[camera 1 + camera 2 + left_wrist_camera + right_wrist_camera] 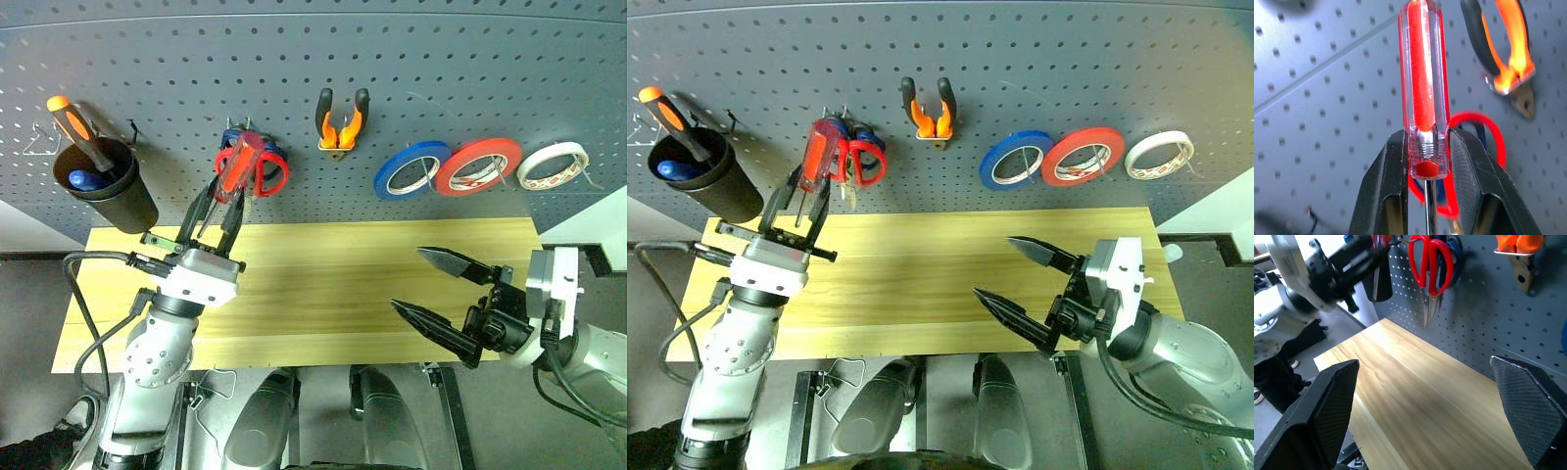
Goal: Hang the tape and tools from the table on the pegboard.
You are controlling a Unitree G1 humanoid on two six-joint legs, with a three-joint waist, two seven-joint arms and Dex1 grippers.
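The whitish tape (554, 164), the red-handled scissors (266, 171) and the pliers (342, 121) already hang on the pegboard (392, 59), the table (323, 284) is bare, and only the small red-handled screwdriver (238, 163), pinched upright by the left gripper (217, 213), is left, while the right gripper (431, 284) waits spread wide.

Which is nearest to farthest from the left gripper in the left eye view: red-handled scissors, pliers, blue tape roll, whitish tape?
From the left gripper:
1. Red-handled scissors, just beside it.
2. Pliers, mid-board.
3. Blue tape roll, right of the pliers.
4. Whitish tape, far right.
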